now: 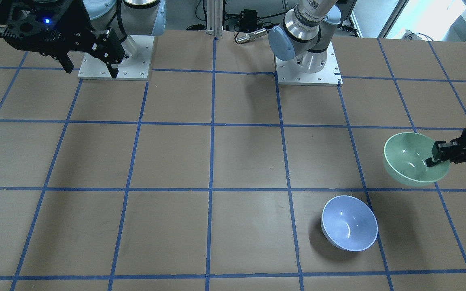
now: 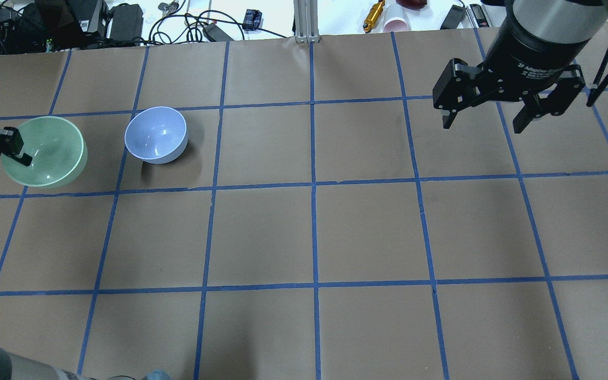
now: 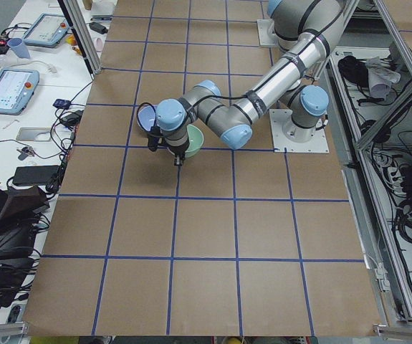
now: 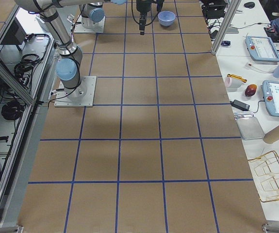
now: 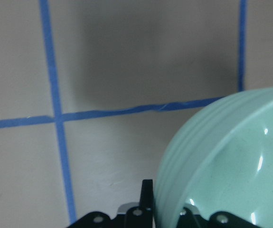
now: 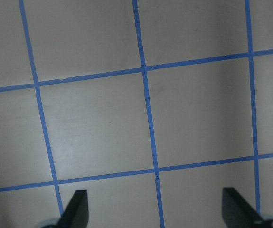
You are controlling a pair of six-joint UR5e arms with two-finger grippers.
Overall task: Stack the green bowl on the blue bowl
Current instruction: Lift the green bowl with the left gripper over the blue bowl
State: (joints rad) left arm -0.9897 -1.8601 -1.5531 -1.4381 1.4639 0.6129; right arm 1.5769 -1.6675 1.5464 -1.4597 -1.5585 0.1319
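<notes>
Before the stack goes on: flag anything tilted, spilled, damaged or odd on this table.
Nothing stands out. The green bowl looks lifted only because the left gripper pinches its rim. The blue bowl sits upright, apart from it. No spill or damage shows.

left gripper (image 1: 435,160) pinches green bowl (image 1: 406,157) rim | blue bowl (image 1: 350,224) apart

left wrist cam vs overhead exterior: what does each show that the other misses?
Only left wrist: close-up of the left gripper straddling the rim of the green bowl, one finger outside the wall and one inside; faint ridges on the outer wall. Only overhead: the blue bowl beside it, not touching, and the open right gripper far off. Both: green bowl held at its rim, blue tape lines.
</notes>
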